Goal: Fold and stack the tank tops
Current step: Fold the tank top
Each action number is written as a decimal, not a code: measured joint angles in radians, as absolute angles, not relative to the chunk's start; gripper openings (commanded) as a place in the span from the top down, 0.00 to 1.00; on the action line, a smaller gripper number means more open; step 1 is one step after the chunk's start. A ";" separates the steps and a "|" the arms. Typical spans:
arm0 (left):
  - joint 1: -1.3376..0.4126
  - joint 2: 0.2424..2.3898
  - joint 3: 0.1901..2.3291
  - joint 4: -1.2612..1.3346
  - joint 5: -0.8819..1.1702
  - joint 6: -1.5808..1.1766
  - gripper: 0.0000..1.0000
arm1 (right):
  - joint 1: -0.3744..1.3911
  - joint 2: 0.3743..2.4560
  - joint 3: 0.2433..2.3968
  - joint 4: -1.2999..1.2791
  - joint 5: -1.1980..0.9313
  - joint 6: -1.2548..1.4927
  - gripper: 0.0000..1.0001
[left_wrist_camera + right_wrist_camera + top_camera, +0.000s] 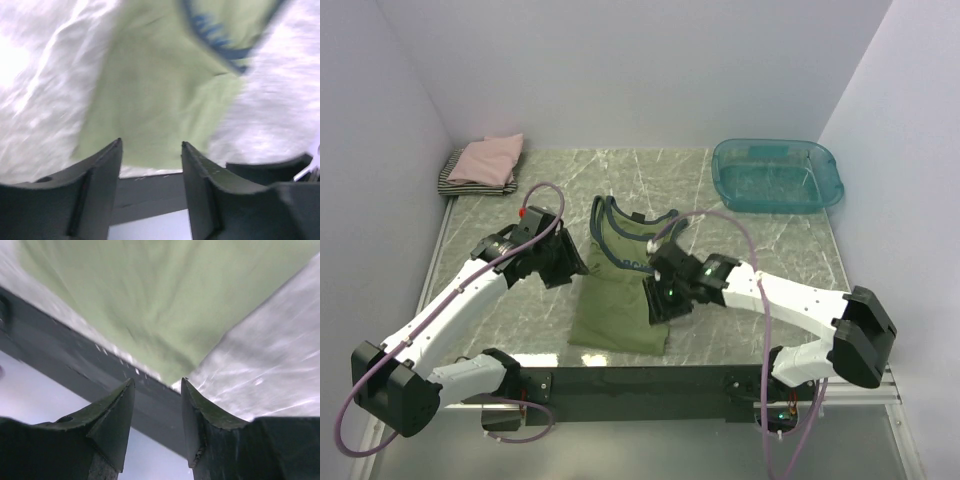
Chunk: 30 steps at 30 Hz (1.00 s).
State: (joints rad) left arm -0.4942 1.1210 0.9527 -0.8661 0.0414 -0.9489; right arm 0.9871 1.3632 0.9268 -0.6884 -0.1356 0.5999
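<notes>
An olive-green tank top [616, 305] lies on the marble table, folded lengthwise, with its navy-trimmed straps [620, 225] towards the back. My left gripper [572, 268] hovers at its left edge and is open, with nothing between the fingers. My right gripper [660, 308] hangs over its right side, also open and empty. In the left wrist view the green cloth [155, 95] lies beyond the left gripper [151, 145]. The right wrist view shows the cloth's near corner [165, 305] just past the right gripper [157, 382]. Two folded tank tops, pink [488, 158] on striped [455, 180], sit at the back left.
A see-through teal plastic tub [777, 176] stands at the back right. A dark rail [640, 380] runs along the table's near edge, close to the green top's hem. White walls close in the table on the left, back and right.
</notes>
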 measured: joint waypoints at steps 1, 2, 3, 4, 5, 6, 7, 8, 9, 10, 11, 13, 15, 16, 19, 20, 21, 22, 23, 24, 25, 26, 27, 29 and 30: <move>-0.494 1.118 0.975 -0.846 0.049 -0.936 0.46 | 0.966 1.353 0.955 -0.695 -0.128 0.588 0.50; -0.493 1.114 0.982 -0.824 0.059 -0.928 0.47 | 0.940 1.347 0.983 -0.700 -0.120 0.572 0.51; -0.493 1.110 0.979 -0.804 0.073 -0.924 0.47 | 0.908 1.346 1.009 -0.697 -0.113 0.554 0.52; -0.493 1.108 0.972 -0.788 0.088 -0.921 0.47 | 0.876 1.350 1.032 -0.691 -0.109 0.536 0.52; -0.493 1.108 0.960 -0.773 0.102 -0.918 0.48 | 0.854 1.364 1.061 -0.683 -0.102 0.514 0.52; -0.493 1.109 0.946 -0.760 0.114 -0.918 0.48 | 0.824 1.379 1.083 -0.676 -0.094 0.500 0.53; -0.493 1.110 0.937 -0.755 0.120 -0.918 0.48 | 0.805 1.409 1.117 -0.672 -0.091 0.482 0.53; -0.493 1.114 0.931 -0.751 0.126 -0.917 0.47 | 0.796 1.441 1.146 -0.664 -0.090 0.467 0.53; -0.493 1.118 0.930 -0.748 0.128 -0.916 0.47 | 0.791 1.484 1.185 -0.651 -0.091 0.447 0.53; -0.493 1.120 0.930 -0.741 0.128 -0.913 0.47 | 0.791 1.529 1.220 -0.632 -0.095 0.431 0.53; -0.493 1.120 0.930 -0.734 0.127 -0.910 0.47 | 0.792 1.575 1.250 -0.614 -0.098 0.415 0.53; -0.492 1.120 0.930 -0.721 0.126 -0.905 0.47 | 0.793 1.652 1.296 -0.591 -0.102 0.386 0.53; -0.491 1.120 0.930 -0.712 0.126 -0.902 0.47 | 0.793 1.713 1.319 -0.579 -0.101 0.363 0.53; -0.490 1.120 0.930 -0.709 0.127 -0.902 0.47 | 0.793 1.739 1.324 -0.577 -0.100 0.353 0.53; -0.488 1.120 0.929 -0.696 0.129 -0.902 0.47 | 0.794 1.795 1.324 -0.579 -0.094 0.334 0.53; -0.487 1.120 0.928 -0.690 0.133 -0.902 0.47 | 0.794 1.810 1.324 -0.579 -0.093 0.330 0.55; -0.486 1.120 0.925 -0.682 0.136 -0.902 0.47 | 0.794 1.820 1.324 -0.578 -0.093 0.325 0.56; -0.486 1.119 0.919 -0.673 0.140 -0.902 0.47 | 0.794 1.832 1.324 -0.577 -0.094 0.322 0.57; -0.486 1.119 0.912 -0.667 0.146 -0.902 0.47 | 0.794 1.840 1.324 -0.575 -0.093 0.319 0.63; -0.486 1.119 0.906 -0.661 0.152 -0.901 0.47 | 0.794 1.850 1.324 -0.575 -0.093 0.317 0.68; -0.486 1.119 0.900 -0.655 0.159 -0.900 0.47 | 0.794 1.857 1.324 -0.575 -0.089 0.315 0.73; -0.486 1.119 0.892 -0.648 0.166 -0.899 0.47 | 0.794 1.864 1.325 -0.575 -0.086 0.314 0.83; -0.486 1.119 0.885 -0.640 0.174 -0.898 0.47 | 0.794 1.871 1.329 -0.576 -0.079 0.311 0.88; -0.486 1.121 0.867 -0.620 0.194 -0.894 0.47 | 0.794 1.890 1.346 -0.576 -0.063 0.315 1.00; -0.486 1.123 0.855 -0.608 0.207 -0.891 0.48 | 0.794 1.900 1.355 -0.575 -0.056 0.315 1.00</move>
State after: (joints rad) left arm -0.4858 1.1233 0.8547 -0.6083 0.2073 -0.8913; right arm 0.7937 1.8999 1.3548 -0.5751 -0.0555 0.3153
